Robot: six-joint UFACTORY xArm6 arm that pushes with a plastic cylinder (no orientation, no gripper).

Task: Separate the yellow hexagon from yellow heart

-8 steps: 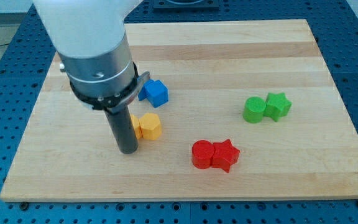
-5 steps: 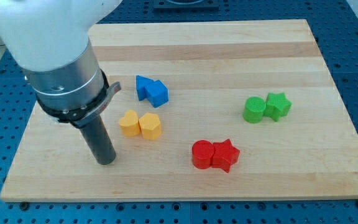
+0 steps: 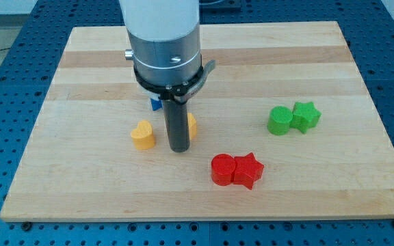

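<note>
yellow hexagon was mostly hidden behind the dark rod, only its edge showing at the rod's right side, on the big wooden worktop. my tip stood between it and the yellow heart, which lay apart at the view's left. there was no gripper on this arm. the red cylinder touched the red star; the green cylinder touched the green star. a blue block peeked out behind the arm.

The yellow heart lies left of the rod-hidden yellow hexagon, apart.
</note>
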